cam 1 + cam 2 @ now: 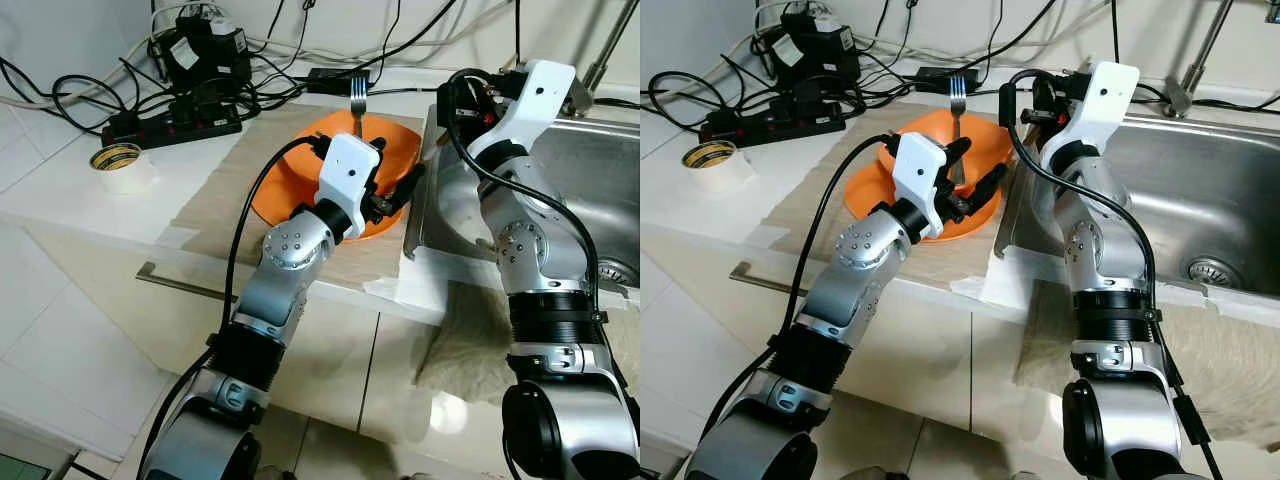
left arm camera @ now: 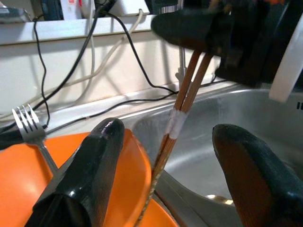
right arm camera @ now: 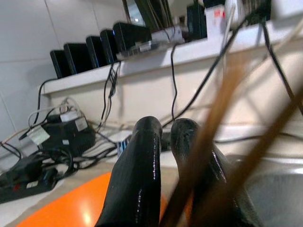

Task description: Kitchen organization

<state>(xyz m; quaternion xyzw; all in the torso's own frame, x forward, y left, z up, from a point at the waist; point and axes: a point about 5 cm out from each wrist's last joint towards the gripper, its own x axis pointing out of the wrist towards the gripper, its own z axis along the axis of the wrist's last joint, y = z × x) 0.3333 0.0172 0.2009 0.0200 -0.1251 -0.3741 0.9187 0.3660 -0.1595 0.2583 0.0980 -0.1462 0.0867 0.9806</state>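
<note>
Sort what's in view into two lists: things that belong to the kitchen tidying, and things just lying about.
Belongs to the job:
- chopsticks, held by the right gripper
- orange plate
- fork on the plate
- sink
- left gripper, open over the plate

Just lying about:
- tape roll
- power strip and cables

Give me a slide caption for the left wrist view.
Open left gripper beside chopsticks held by right gripper, over orange plate.

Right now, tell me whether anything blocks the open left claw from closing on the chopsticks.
Nothing visible stands between them. The pair of brown wooden chopsticks, held from above by the right claw, hangs in the gap between the open left claw's fingers, over the seam between the orange plastic plate and the steel sink.
</note>
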